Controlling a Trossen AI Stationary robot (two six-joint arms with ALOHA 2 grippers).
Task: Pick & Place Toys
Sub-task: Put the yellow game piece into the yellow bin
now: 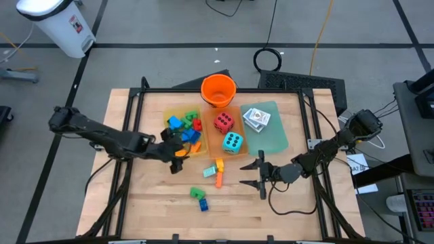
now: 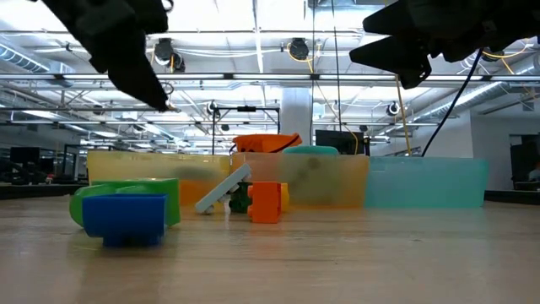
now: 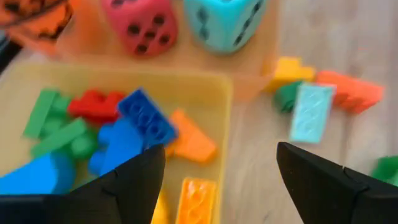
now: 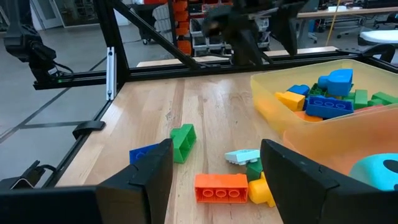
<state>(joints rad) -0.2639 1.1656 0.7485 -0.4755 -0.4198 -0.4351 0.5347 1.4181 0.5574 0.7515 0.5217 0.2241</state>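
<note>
My left gripper [image 1: 178, 161] hangs over the near corner of the yellow tray [image 1: 171, 114], fingers spread and holding nothing; in its wrist view the gap between them frames an orange brick [image 3: 198, 200] lying in the tray. I judge this the release end of a drop, so the thing to do well here is lift straight up before swinging away, keeping the fingers clear of the tray wall and the piled bricks [image 1: 184, 128].

Moving right, the red die [image 1: 224, 122] and teal die [image 1: 232, 142] sit in the orange tray [image 1: 213, 140], and a small cluster of loose bricks [image 1: 214, 171] lies on the table just beside that tray's near edge. A green and a blue brick [image 1: 200, 199] lie close together, nearer me. The card packs [image 1: 256, 118] rest on the green tray [image 1: 275, 138].

My right gripper [image 1: 258, 175] hovers near the cluster, fingers parted and empty. For the next pick I'd line it over the orange brick [image 4: 221, 187], come down square, and avoid nudging its neighbours.
</note>
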